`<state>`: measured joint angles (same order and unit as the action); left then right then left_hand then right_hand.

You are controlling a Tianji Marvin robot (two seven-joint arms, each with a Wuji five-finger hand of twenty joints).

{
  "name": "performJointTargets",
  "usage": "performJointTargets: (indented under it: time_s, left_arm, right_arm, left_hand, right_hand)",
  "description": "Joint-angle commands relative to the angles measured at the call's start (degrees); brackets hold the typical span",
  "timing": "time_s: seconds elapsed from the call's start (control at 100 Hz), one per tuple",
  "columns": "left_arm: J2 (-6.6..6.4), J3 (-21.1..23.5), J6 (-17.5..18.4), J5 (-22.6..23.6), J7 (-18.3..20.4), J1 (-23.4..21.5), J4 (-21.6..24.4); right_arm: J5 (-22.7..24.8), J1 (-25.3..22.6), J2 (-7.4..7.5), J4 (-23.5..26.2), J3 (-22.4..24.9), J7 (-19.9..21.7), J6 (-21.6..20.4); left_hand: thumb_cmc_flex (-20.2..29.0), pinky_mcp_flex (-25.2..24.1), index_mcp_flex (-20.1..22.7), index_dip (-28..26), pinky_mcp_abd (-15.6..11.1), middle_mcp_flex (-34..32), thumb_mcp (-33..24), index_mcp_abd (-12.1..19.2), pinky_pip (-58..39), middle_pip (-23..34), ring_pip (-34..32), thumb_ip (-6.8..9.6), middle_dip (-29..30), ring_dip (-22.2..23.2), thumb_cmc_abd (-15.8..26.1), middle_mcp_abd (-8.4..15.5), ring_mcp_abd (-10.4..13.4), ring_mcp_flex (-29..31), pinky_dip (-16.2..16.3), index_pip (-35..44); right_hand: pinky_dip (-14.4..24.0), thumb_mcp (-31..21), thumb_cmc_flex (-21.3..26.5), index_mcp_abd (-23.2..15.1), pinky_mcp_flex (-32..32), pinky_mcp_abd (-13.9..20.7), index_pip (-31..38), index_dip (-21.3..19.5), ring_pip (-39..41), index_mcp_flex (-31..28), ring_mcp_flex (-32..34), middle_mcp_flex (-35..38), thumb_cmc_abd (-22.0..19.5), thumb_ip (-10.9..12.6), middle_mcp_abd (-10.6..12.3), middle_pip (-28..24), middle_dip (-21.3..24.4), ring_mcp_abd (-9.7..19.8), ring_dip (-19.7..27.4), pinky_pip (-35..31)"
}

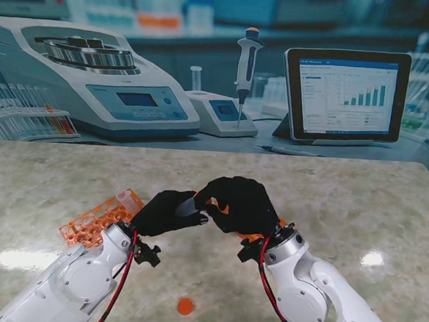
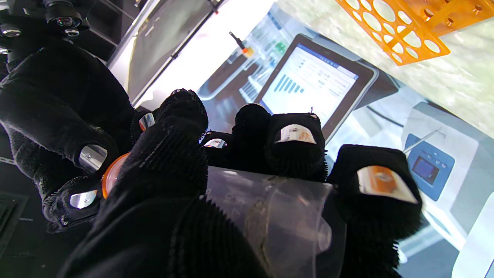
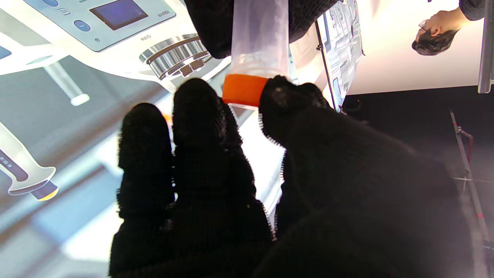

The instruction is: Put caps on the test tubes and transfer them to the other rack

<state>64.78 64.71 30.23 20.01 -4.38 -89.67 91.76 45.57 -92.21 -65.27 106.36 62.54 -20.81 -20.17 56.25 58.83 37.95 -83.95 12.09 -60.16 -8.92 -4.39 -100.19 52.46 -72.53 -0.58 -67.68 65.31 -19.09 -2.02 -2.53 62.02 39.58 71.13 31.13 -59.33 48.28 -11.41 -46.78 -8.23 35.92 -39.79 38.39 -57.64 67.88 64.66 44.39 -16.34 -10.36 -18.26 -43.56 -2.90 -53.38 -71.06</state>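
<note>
My two black-gloved hands meet above the middle of the table. The left hand (image 1: pixel 165 212) is shut on a clear test tube (image 1: pixel 187 208), seen large as the tube (image 2: pixel 270 208) in the left wrist view. My right hand (image 1: pixel 241 205) is shut on an orange cap (image 3: pixel 243 90) sitting on the mouth of the tube (image 3: pixel 259 34). From the left wrist, the cap (image 2: pixel 110 175) shows only as an orange edge between the fingers. An orange rack (image 1: pixel 100 218) lies on the table left of the hands. A loose orange cap (image 1: pixel 184 305) lies nearer to me.
An orange object (image 1: pixel 257 238) peeks out under my right hand, mostly hidden. The backdrop behind the marble table (image 1: pixel 358 208) shows a printed centrifuge (image 1: pixel 95 79), pipette (image 1: pixel 246 60) and tablet (image 1: pixel 346 95).
</note>
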Motion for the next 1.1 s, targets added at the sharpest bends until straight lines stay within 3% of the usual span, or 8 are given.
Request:
performJointTargets:
  time_s: [0.0, 0.34, 0.67, 0.77, 0.81, 0.94, 0.98, 1.09]
  left_arm:
    - [0.36, -0.23, 0.34, 0.19, -0.33, -0.17, 0.44]
    - [0.47, -0.3, 0.2, 0.2, -0.74, -0.23, 0.52]
    - [0.46, -0.31, -0.28, 0.03, -0.57, -0.18, 0.54]
    - [0.46, -0.28, -0.22, 0.09, -0.62, -0.19, 0.54]
    - [0.46, -0.27, -0.2, 0.09, -0.63, -0.19, 0.54]
    - [0.44, -0.27, -0.29, 0.08, -0.54, -0.18, 0.57]
    - [0.44, -0.28, -0.32, 0.08, -0.51, -0.17, 0.58]
    - [0.43, -0.27, -0.34, 0.09, -0.48, -0.17, 0.61]
  right_arm:
    - [-0.01, -0.61, -0.28, -0.34, -0.44, -0.29, 0.2]
    - [1.31, -1.5, -0.37, -0.59, -0.65, -2.47, -0.68]
    - [3.05, -2.1, -0.23, -0.12, -0.8, -3.69, -1.43]
    - [3.37, -2.27, -0.18, -0.02, -0.74, -3.86, -1.61]
    - [3.46, -2.35, -0.17, 0.0, -0.7, -3.91, -1.75]
    - [3.97, -2.58, -0.12, 0.13, -0.59, -4.31, -1.93]
    - [4.11, -2.68, -0.09, 0.21, -0.49, -4.3, -1.93]
    - [4.43, -2.92, -0.05, 0.34, -0.31, -4.47, -1.92]
  left_hand:
    - [2.15, 2.25, 1.18, -2.91, -1.66, -0.73, 0.13, -0.73, -4.15, 0.02, 0.3, 0.31, -1.23, 0.1, 2.41, 3.19, 1.91, 1.76, -0.79, 3.97]
    - [2.1, 2.25, 1.08, -2.94, -1.66, -0.67, 0.25, -0.73, -4.15, 0.03, 0.35, 0.24, -1.2, 0.1, 2.6, 3.22, 1.93, 1.71, -0.79, 3.95]
    - [2.19, 2.25, 1.07, -2.97, -1.66, -0.63, 0.34, -0.75, -4.15, 0.07, 0.39, 0.26, -1.17, 0.12, 2.62, 3.23, 1.96, 1.65, -0.79, 3.96]
    - [2.14, 2.25, 1.06, -2.98, -1.66, -0.63, 0.38, -0.73, -4.15, 0.07, 0.39, 0.26, -1.16, 0.13, 2.69, 3.23, 1.96, 1.65, -0.79, 3.96]
    - [2.18, 2.25, 1.03, -2.98, -1.66, -0.63, 0.37, -0.74, -4.15, 0.07, 0.39, 0.27, -1.15, 0.13, 2.71, 3.23, 1.96, 1.65, -0.79, 3.95]
    - [2.16, 2.25, 1.06, -2.98, -1.66, -0.61, 0.41, -0.72, -4.15, 0.07, 0.4, 0.27, -1.14, 0.13, 2.69, 3.21, 1.96, 1.65, -0.79, 3.94]
    - [2.18, 2.25, 1.06, -2.99, -1.66, -0.6, 0.42, -0.72, -4.15, 0.07, 0.4, 0.27, -1.14, 0.13, 2.64, 3.19, 1.96, 1.65, -0.79, 3.94]
    - [2.17, 2.25, 1.0, -3.0, -1.66, -0.6, 0.44, -0.69, -4.15, 0.07, 0.4, 0.28, -1.12, 0.14, 2.74, 3.23, 1.96, 1.66, -0.79, 3.92]
  right_hand:
    - [1.29, -6.63, 7.8, 0.15, -0.29, 1.21, 0.3, -0.68, -0.14, -0.11, 0.75, 5.49, -3.73, 4.17, 10.54, -7.05, -1.62, 0.84, -0.85, -0.04]
    - [2.43, -5.62, 7.07, 0.04, -0.07, 2.0, -0.04, -0.56, -0.79, 0.39, 0.15, 5.03, -3.12, 4.46, 11.18, -6.44, -1.06, 0.82, -0.33, 0.39]
    - [3.74, -3.2, 6.32, -0.18, 0.58, 2.48, -0.75, 0.73, -1.55, 1.67, -0.94, 4.06, -2.86, 4.94, 10.41, -5.61, -0.65, 0.79, 0.08, 1.62]
    - [4.41, -1.01, 5.62, -0.45, 0.78, 2.57, 0.12, 2.65, -1.85, 2.64, -1.31, 3.63, -2.91, 5.53, 10.66, -5.23, -0.66, 0.77, 0.1, 2.21]
    - [5.36, 0.24, 5.0, -0.81, 0.9, 2.64, 3.83, 6.77, -2.06, 4.06, -1.36, 3.53, -2.79, 5.53, 10.44, -4.95, -0.83, 0.8, -0.01, 2.81]
    - [5.48, 2.09, 3.59, -1.05, 1.19, 2.66, 5.19, 7.75, -2.47, 5.63, -1.83, 3.14, -2.68, 4.88, 10.44, -4.68, -0.76, 0.83, 0.08, 3.11]
    - [5.7, 3.27, 3.55, -1.25, 1.25, 2.67, 8.08, 10.55, -2.73, 6.6, -1.79, 3.02, -2.78, 5.36, 10.43, -4.51, -0.79, 0.89, -0.09, 3.25]
    - [5.73, 3.8, 2.82, -1.28, 1.32, 2.67, 8.71, 10.85, -2.87, 7.29, -1.88, 2.86, -2.76, 5.04, 10.15, -4.43, -0.78, 0.92, -0.03, 3.29]
